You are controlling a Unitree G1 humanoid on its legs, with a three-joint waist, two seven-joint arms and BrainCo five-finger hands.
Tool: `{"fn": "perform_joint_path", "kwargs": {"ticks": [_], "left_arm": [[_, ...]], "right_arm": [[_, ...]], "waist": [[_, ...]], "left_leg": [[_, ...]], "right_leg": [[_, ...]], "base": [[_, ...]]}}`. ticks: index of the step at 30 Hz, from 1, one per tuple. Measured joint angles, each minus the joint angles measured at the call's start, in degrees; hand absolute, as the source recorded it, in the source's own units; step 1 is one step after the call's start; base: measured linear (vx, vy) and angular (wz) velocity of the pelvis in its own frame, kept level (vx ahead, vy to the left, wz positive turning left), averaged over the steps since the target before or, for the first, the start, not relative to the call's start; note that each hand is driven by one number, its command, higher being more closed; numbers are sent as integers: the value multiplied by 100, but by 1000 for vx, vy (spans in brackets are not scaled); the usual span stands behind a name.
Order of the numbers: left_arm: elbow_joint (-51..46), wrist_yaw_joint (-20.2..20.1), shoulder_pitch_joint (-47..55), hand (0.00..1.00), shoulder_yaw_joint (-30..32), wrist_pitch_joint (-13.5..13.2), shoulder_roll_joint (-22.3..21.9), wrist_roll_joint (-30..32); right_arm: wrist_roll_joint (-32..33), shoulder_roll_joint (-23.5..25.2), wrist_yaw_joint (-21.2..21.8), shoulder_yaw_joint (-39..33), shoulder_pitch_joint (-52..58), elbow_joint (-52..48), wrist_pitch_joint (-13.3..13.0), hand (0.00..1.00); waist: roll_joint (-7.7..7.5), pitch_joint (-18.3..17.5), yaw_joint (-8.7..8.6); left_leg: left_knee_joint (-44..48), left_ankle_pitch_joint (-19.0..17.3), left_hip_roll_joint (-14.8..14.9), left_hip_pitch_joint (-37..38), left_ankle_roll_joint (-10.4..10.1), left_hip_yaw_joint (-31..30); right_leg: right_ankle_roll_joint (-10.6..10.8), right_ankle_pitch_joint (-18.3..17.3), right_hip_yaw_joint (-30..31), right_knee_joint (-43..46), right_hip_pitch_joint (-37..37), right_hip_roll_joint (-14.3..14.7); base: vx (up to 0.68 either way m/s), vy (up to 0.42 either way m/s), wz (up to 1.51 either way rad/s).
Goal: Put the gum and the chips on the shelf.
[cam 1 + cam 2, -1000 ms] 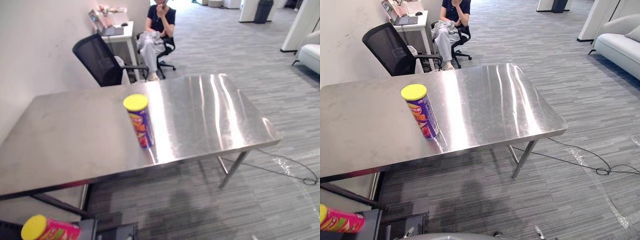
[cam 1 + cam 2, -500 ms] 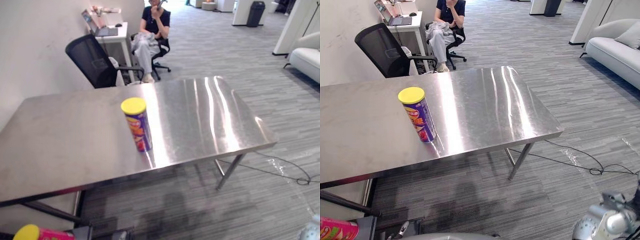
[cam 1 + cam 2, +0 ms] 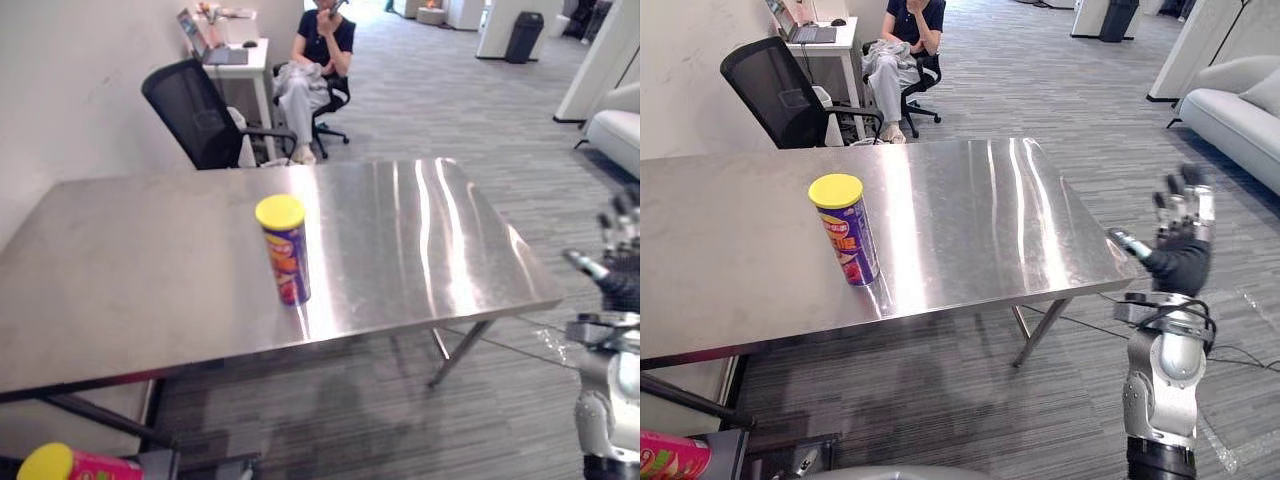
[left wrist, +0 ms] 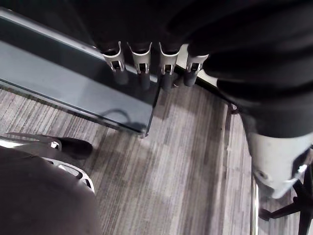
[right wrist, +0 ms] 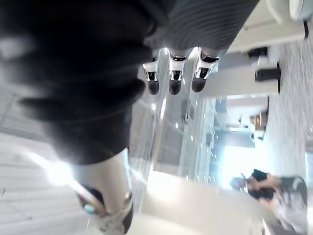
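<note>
A purple chips can with a yellow lid stands upright near the middle of the steel table, close to its front edge. A second, pink can with a yellow lid lies on its side low at the left, below the table. My right hand is raised in the air off the table's right end, open, fingers straight, holding nothing. It is well apart from the purple can. My left hand is open too, its fingers straight and hanging over the carpet, empty.
A black mesh office chair stands behind the table. A person sits on another chair at a small white desk by the wall. A pale sofa is at the far right. A dark flat panel lies under my left hand.
My right hand has risen into sight at the right, from low at the picture's bottom edge to beside the table's end. The camera has shifted a little. The cans stay put.
</note>
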Motion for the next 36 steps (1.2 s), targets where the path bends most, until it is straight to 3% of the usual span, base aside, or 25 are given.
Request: {"fn": "perform_joint_path", "kwargs": {"ticks": [4,9,17,21,24,28,36], "left_arm": [[12,29,-2,0,-169,2,25,6],[58,26,-24,0,-272,2,83,25],[63,21,-28,0,-370,14,97,153],[65,2,-69,0,-390,22,134,172],[61,0,-120,0,-431,24,133,192],[49,-1,-146,0,-487,26,147,220],[53,-15,-109,0,-603,111,183,222]], "right_arm": [[234,-269,906,678,-22,121,396,0],[272,-291,1357,1375,-235,457,655,0],[268,-296,1401,2195,-756,791,893,0],[241,-289,1334,2411,-1072,1216,896,0],[193,-286,1192,2519,-1334,1641,891,0],[137,-225,1037,2694,-1685,2037,882,0],[-441,-125,635,2913,-2260,2775,834,0]], "waist": [[55,32,0],[45,45,26],[66,132,169],[58,198,174],[48,232,303],[57,311,327],[114,514,494]], "left_leg": [[104,-36,-100,-66,64,-68],[122,-20,-148,-97,124,-225],[112,43,-220,-171,195,-390],[112,59,-251,-178,218,-517],[112,78,-288,-197,227,-581],[116,136,-303,-256,236,-752],[108,246,-368,-280,256,-996]], "right_leg": [[71,43,-43,-10,41,-127],[78,45,-179,-15,77,-178],[92,54,-323,0,89,-210],[99,58,-439,-3,175,-230],[98,59,-498,-2,187,-234],[97,59,-639,6,216,-240],[96,59,-846,32,304,-281]], "base": [[-9,53,7],[-40,24,14],[-11,10,10],[19,14,15],[-1,14,11],[-11,0,22],[-45,3,14]]}}
